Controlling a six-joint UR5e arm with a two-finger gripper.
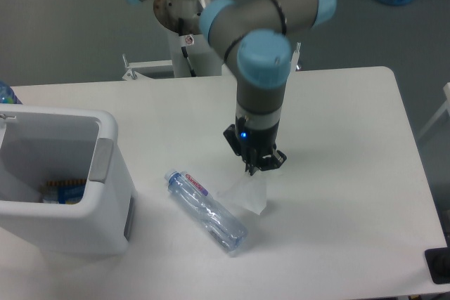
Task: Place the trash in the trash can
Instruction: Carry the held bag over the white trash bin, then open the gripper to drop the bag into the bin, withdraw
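Pincer point(256, 166) clenched on crumpled clear plastic wrapper point(246, 193), lift under way; next move needed carry to boxy white bin point(105, 173).

Clear bottle point(206, 211) — red-and-white label; white trash can point(60, 180), grey panel.

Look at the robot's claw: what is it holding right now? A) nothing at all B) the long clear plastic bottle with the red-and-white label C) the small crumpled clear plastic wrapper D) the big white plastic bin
C: the gripper is pinched on the top of the small crumpled clear plastic wrapper, which hangs below it, while the clear plastic bottle lies alone on the white table.
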